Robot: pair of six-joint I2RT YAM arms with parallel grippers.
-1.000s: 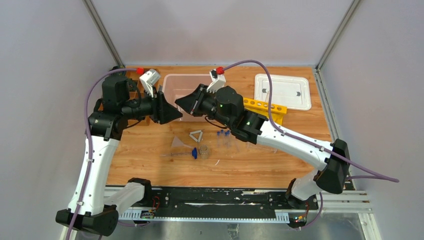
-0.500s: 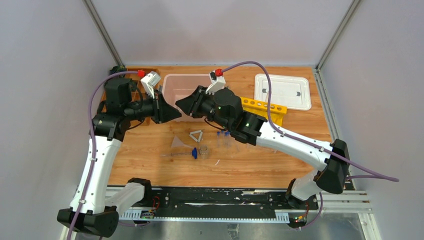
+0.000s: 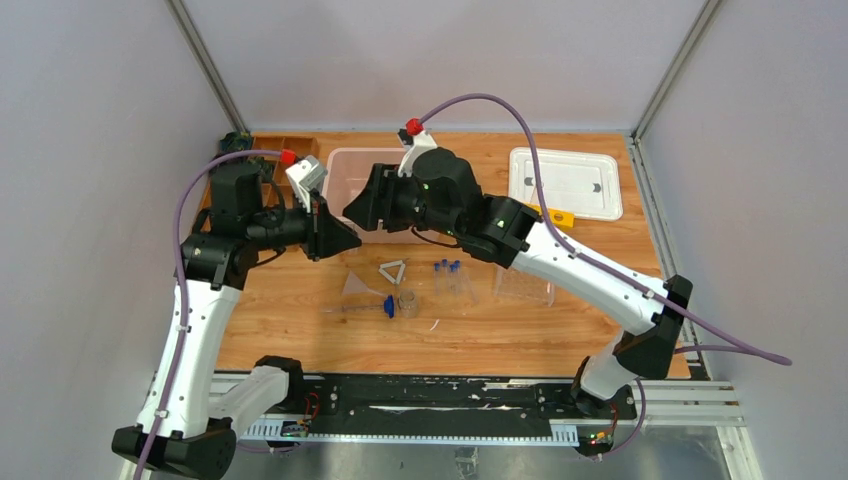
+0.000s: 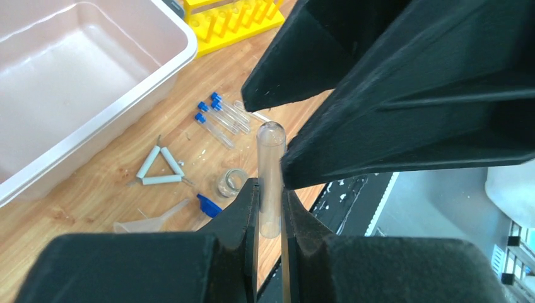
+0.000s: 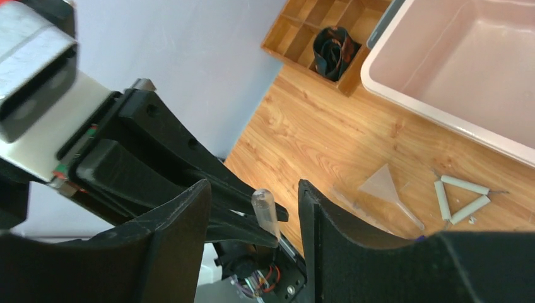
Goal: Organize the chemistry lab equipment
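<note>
Left pincer [image 4: 271, 197] pinches the clear glass tube [image 4: 271, 148] at its lower part, rounded tip sticking out past the jaws. Right pincer [image 5: 251, 208] spread, jaws either side of that tip, not touching it.

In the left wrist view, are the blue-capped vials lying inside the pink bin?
No, the blue-capped vials lie on the wooden table, outside the pink bin and near the pale triangle.
</note>
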